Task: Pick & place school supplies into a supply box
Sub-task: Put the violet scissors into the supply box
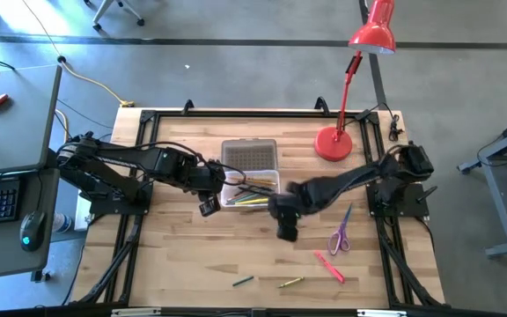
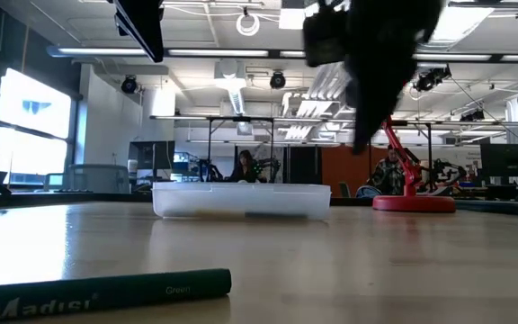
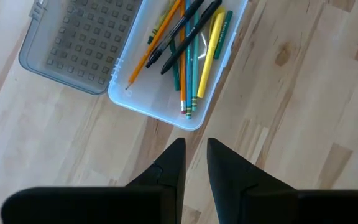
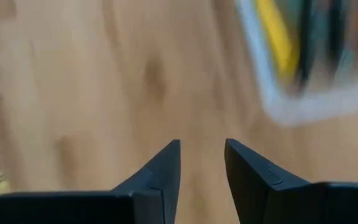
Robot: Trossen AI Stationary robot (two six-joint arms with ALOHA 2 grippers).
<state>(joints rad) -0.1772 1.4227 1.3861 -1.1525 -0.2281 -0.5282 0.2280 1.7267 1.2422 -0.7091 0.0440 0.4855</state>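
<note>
Beside the supply box (image 1: pixel 250 188), right hand (image 1: pixel 286 231) empty, fingers apart.

The high camera hung overhead and looked straight down on the whole table (image 1: pixel 183 264). The low one sat at table height, facing level across it toward the room, a green pencil (image 2: pixel 106 288) close before it. Each wrist camera looked down past its own fingers, the left one high over the wood. All four views caught the box (image 1: pixel 252 192), with pencils inside it.
</note>
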